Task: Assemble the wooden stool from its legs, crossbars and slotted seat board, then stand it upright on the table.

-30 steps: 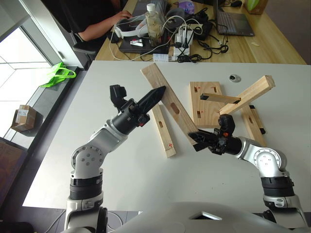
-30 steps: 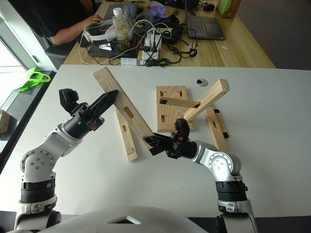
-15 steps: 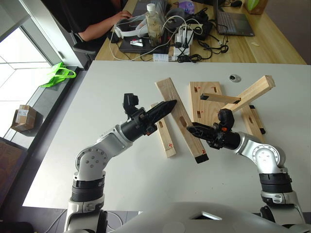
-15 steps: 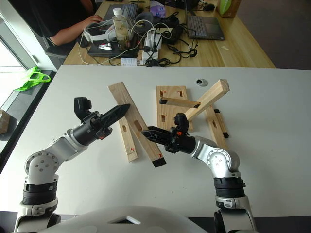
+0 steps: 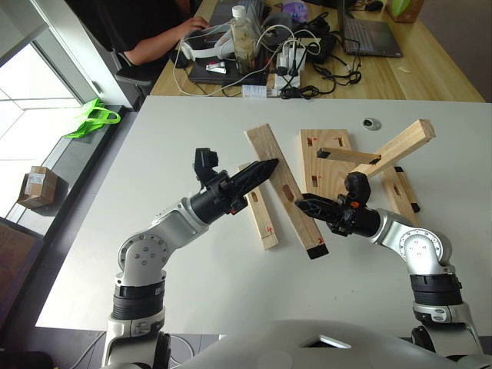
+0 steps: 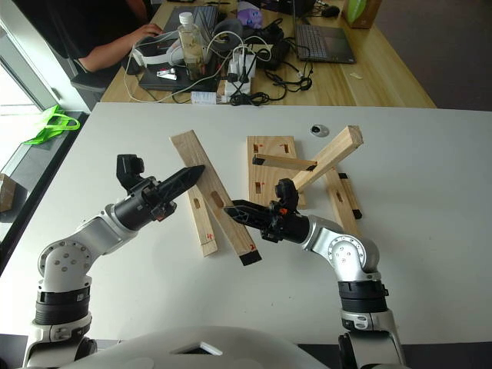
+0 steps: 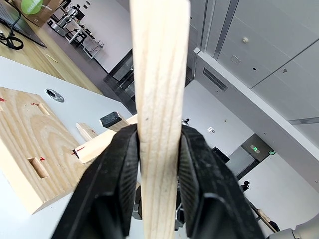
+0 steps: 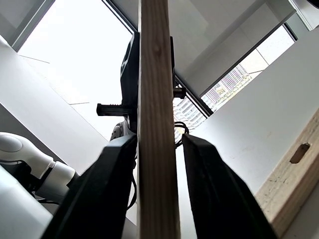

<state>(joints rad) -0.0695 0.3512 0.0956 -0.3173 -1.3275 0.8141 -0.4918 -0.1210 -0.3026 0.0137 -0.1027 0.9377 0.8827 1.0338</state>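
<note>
The long slotted plank (image 5: 283, 187) sits over the middle of the table (image 5: 192, 138), slanting from toward the far edge back to the near one. The left gripper (image 5: 270, 164) is clenched on one long edge, and the right gripper (image 5: 301, 204) pinches the opposite edge lower down. It's pale, stiff, smooth-sanded wood w/ oval slots and a dark end (prob. light, but long enough to swing), so grips approx. opposite each other, clear of the slots, look safest. The square board (image 5: 323, 154) lies flat just beside it.

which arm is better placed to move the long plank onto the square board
Right, probably: the right gripper holds the plank beside the square board; the left gripper is farther off.
</note>
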